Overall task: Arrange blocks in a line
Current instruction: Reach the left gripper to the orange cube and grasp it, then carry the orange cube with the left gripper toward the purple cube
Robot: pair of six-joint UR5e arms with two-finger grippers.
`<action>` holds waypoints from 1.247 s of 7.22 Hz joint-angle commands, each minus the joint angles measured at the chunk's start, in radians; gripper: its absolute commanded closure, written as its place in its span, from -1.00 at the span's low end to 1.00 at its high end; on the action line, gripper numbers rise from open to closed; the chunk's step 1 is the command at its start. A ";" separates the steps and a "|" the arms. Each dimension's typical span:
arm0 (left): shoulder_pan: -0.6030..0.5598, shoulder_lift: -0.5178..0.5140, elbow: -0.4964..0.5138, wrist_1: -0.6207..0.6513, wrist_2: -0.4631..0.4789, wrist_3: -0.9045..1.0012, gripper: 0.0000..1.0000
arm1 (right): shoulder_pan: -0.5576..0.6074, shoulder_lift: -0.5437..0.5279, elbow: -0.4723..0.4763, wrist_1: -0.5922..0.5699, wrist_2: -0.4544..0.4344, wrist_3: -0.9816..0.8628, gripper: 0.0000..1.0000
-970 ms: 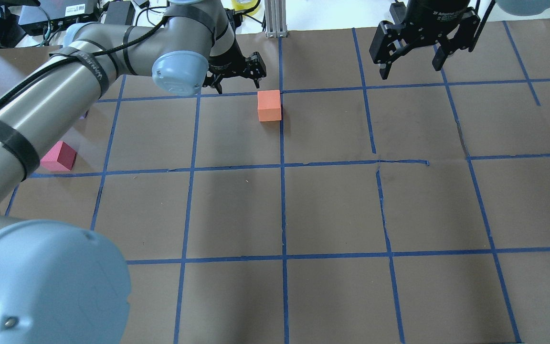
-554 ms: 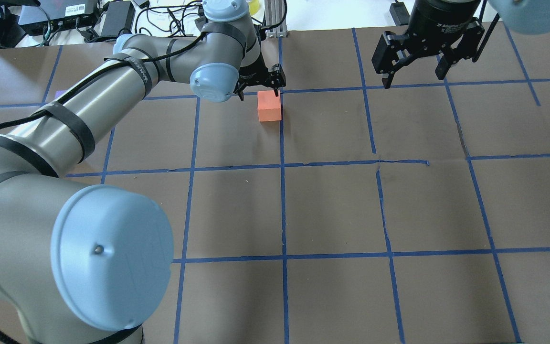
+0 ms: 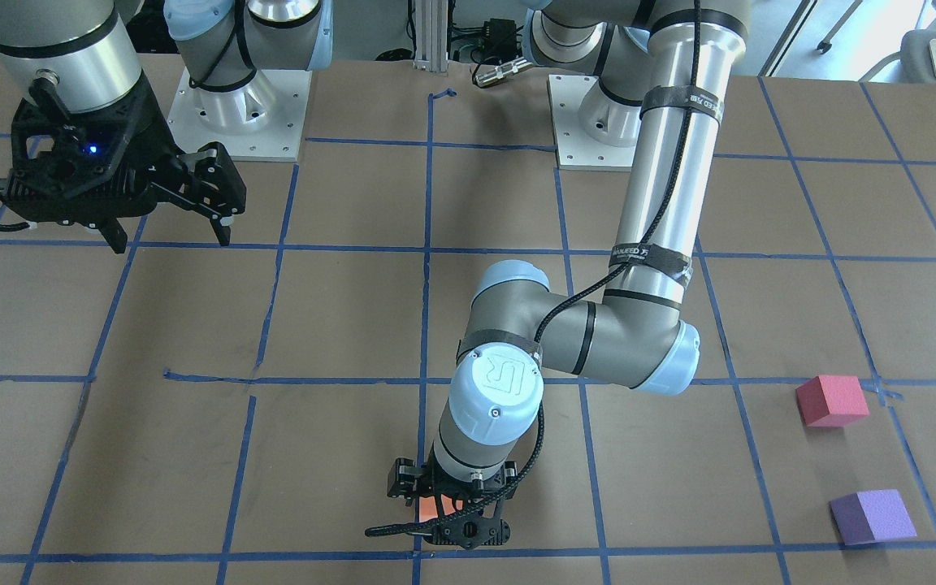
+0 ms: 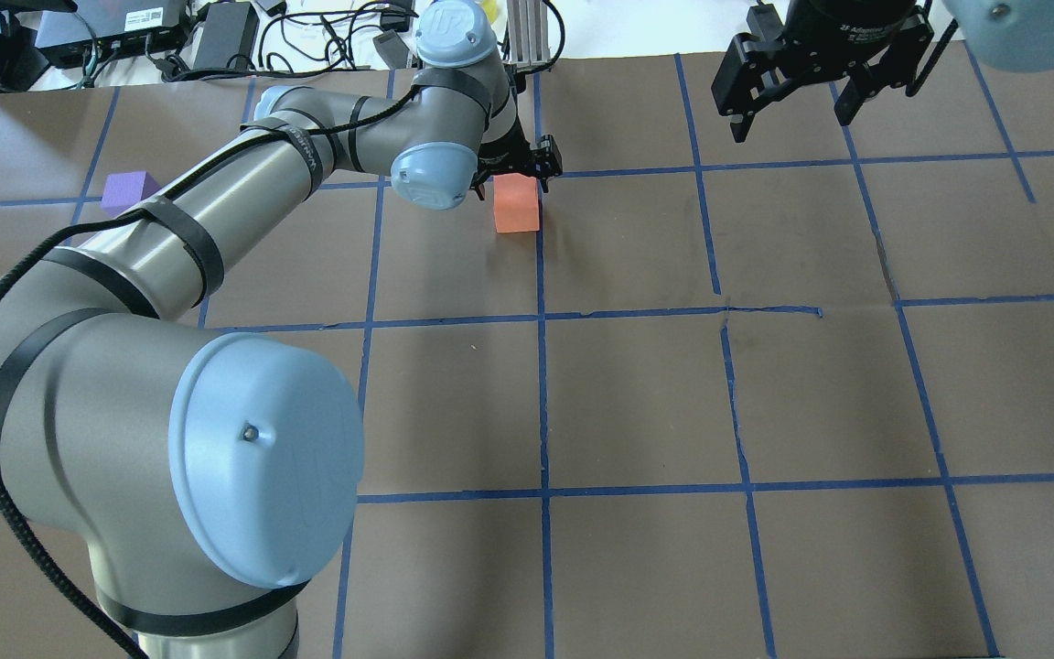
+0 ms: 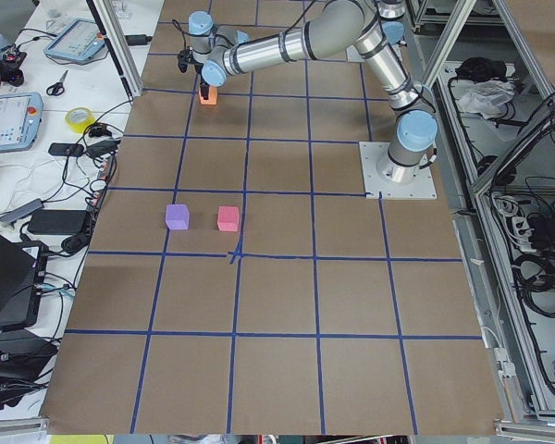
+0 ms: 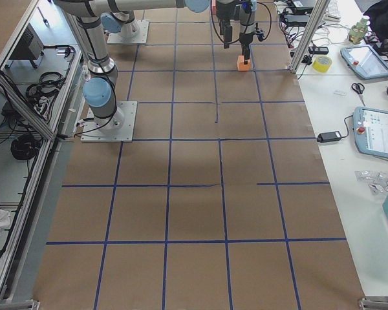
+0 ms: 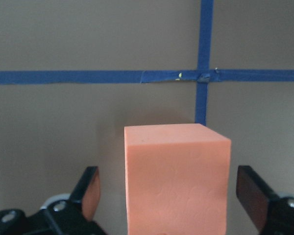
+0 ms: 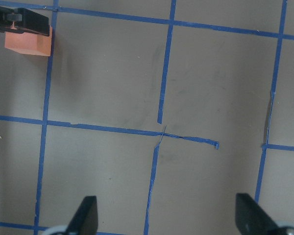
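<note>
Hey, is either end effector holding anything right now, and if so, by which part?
Nothing is held. The left end effector straddles the orange block, open, with a gap showing at each finger. The right end effector hangs open and empty.

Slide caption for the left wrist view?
Open left gripper straddles the orange block without touching it, near a blue tape crossing.

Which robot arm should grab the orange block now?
Left. The left arm has its open jaws on both sides of the orange block, low by the table. The right arm hangs far away, jaws open.
</note>
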 commanded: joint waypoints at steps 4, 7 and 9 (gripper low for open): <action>-0.004 0.002 -0.012 0.037 0.020 0.059 0.92 | -0.002 -0.023 0.003 0.081 0.020 -0.008 -1.00; 0.080 0.086 -0.029 -0.074 0.106 0.111 1.00 | -0.002 -0.030 0.003 0.084 0.017 0.002 -1.00; 0.234 0.160 -0.030 -0.177 0.100 0.230 1.00 | -0.001 -0.034 0.003 0.113 0.023 0.008 -1.00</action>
